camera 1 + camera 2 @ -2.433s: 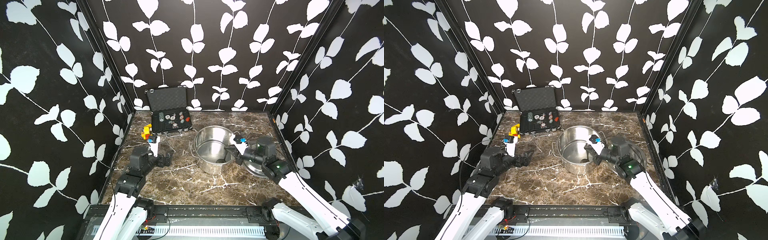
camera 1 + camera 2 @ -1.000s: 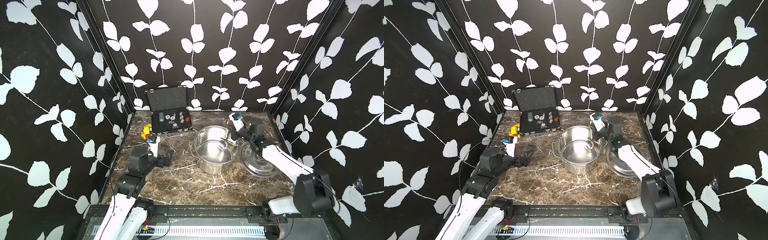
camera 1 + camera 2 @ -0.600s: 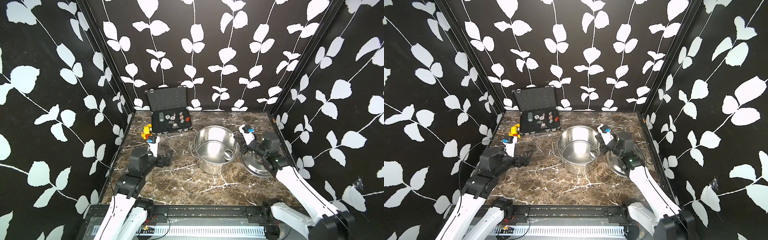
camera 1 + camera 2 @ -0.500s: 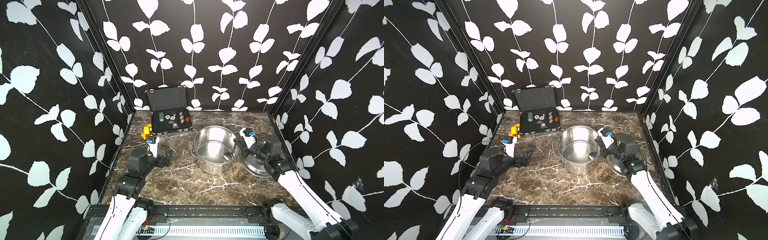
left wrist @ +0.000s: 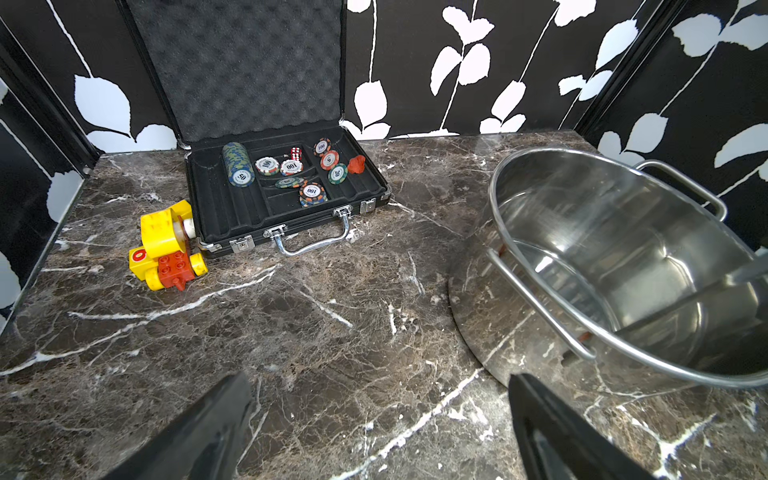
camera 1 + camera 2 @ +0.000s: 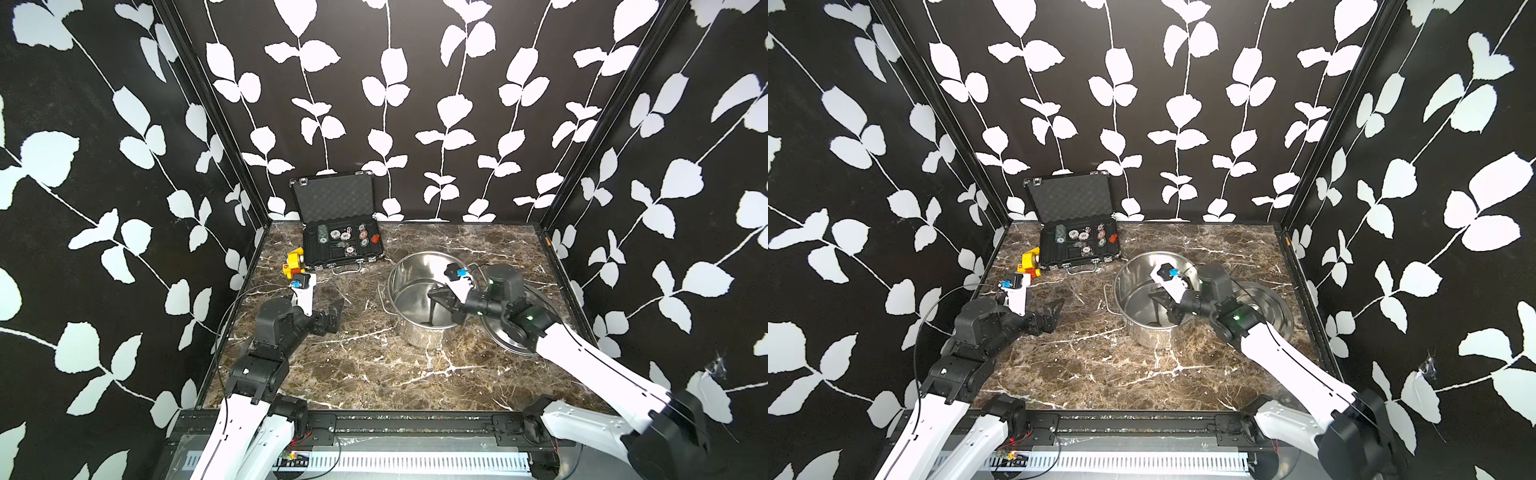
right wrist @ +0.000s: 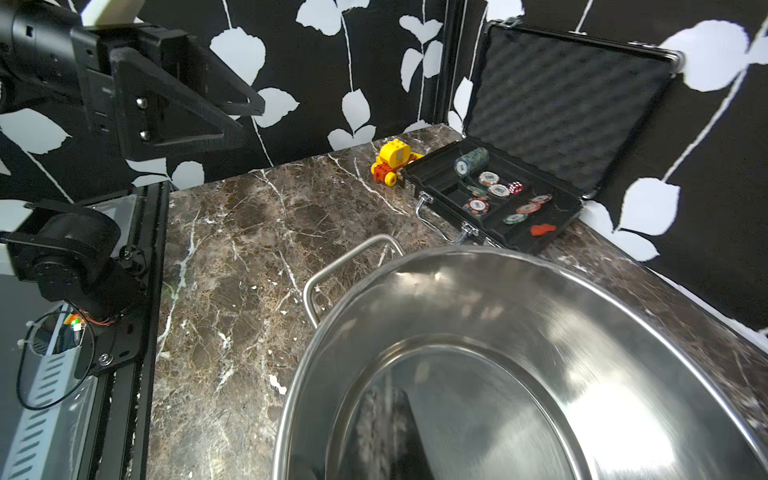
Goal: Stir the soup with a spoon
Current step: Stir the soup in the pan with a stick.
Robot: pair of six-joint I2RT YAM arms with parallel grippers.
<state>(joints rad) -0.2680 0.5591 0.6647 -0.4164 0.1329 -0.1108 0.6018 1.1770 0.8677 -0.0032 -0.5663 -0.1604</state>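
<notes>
Silver pot, brown white-veined marble table, black walls with white leaves, yellow-and-red toy

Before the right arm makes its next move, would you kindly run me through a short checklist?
1. The lid is off the pot: ok, it lies alongside.
2. The right gripper is shut on the spoon: ok.
3. The spoon reaches down inside the pot: ok.
4. The left gripper is open and apart from the pot: ok.
5. Soup in the pot: cannot tell, only shiny steel shows.
</notes>
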